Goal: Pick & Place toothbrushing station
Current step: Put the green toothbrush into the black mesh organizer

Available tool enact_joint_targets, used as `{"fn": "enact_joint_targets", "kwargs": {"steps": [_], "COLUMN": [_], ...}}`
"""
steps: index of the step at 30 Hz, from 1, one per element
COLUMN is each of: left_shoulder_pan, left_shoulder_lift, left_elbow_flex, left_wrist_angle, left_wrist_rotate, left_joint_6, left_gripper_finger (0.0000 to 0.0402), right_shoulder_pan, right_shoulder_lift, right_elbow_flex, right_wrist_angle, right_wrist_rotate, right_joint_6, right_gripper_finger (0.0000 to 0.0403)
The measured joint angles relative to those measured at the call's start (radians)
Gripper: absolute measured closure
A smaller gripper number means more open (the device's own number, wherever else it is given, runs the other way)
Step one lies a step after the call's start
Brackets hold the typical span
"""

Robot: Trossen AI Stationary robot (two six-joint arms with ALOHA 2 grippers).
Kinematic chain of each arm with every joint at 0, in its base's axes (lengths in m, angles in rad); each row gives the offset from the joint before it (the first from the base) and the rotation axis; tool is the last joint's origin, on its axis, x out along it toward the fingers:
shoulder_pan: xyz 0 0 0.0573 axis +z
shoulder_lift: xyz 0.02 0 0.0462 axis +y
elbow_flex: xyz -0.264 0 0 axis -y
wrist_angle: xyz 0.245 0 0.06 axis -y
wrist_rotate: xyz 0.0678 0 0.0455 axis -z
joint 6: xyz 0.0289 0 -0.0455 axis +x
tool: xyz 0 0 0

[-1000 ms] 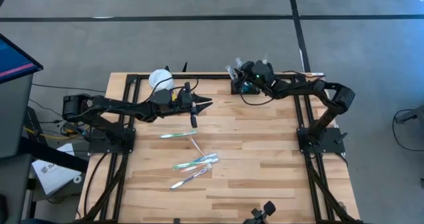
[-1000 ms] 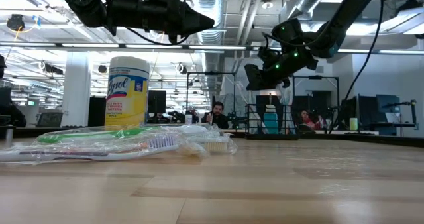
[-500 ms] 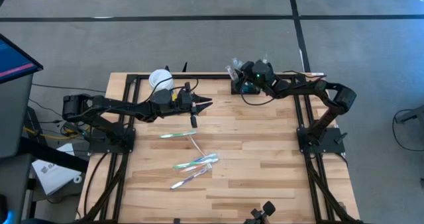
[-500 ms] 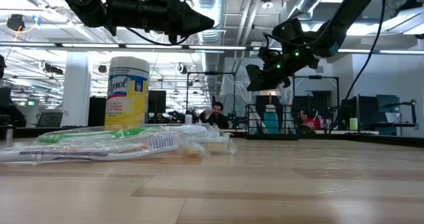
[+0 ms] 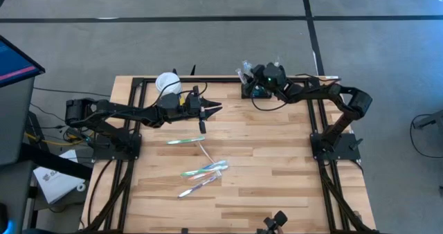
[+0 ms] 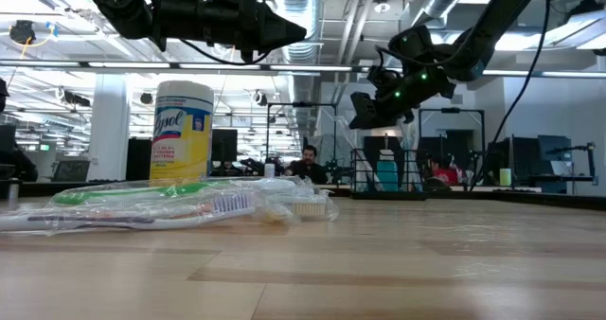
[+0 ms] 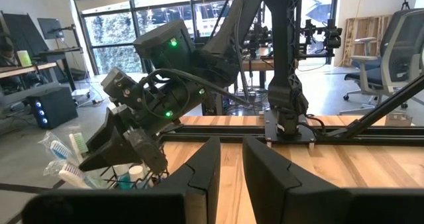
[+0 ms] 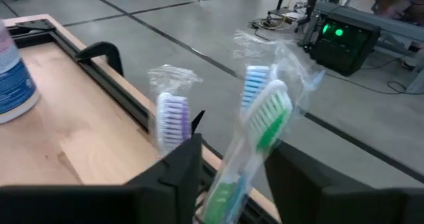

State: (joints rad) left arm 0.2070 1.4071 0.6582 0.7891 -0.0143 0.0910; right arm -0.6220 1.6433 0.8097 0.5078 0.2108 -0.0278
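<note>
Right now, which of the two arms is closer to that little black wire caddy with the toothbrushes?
The right. Its tool hangs directly over the caddy at the table's far edge. The left tool hovers off to the side, nearer the table's middle.

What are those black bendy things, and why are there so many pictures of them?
They are two robot arms at a wooden table, each ending in a two-finger gripper. One picture looks down from above, one looks level across the tabletop, and two come from cameras on the wrists. Wrapped toothbrushes lie on the table; a white tub stands at the back. The left gripper hovers empty, slightly open. The right gripper is over the black wire caddy, at a wrapped green toothbrush; I can't tell if it grips it.
</note>
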Motion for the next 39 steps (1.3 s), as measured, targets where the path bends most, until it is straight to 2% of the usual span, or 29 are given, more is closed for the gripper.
{"fn": "enact_joint_targets", "kwargs": {"steps": [5, 10, 18, 23, 29, 39], "left_shoulder_pan": [0.0, 0.0, 0.0, 0.0, -0.045, -0.123], "left_shoulder_lift": [0.0, 0.0, 0.0, 0.0, 0.0, 0.0], "left_elbow_flex": [0.0, 0.0, 0.0, 0.0, 0.0, 0.0], "left_wrist_angle": [0.0, -0.001, -0.024, -0.087, -0.237, -0.51], "left_wrist_rotate": [0.0, 0.0, 0.001, 0.087, 0.199, 0.193], "left_joint_6": [0.001, 0.001, -0.002, -0.049, -0.052, -0.011], "left_gripper_finger": [0.0344, 0.0344, 0.0344, 0.0344, 0.0344, 0.0344], "right_shoulder_pan": [0.001, 0.001, 0.008, 0.053, 0.143, 0.31], "right_shoulder_lift": [-0.014, -0.064, -0.161, -0.239, -0.323, -0.375], "right_elbow_flex": [-0.001, -0.001, -0.001, -0.001, -0.001, -0.001], "right_wrist_angle": [-0.007, -0.018, -0.115, -0.197, -0.32, -0.429], "right_wrist_rotate": [0.0, 0.004, 0.004, 0.004, -0.001, -0.003], "right_joint_6": [-0.009, -0.009, -0.007, -0.008, -0.009, -0.006], "right_gripper_finger": [0.0195, 0.0177, 0.0187, 0.0195, 0.0203, 0.0219]}}
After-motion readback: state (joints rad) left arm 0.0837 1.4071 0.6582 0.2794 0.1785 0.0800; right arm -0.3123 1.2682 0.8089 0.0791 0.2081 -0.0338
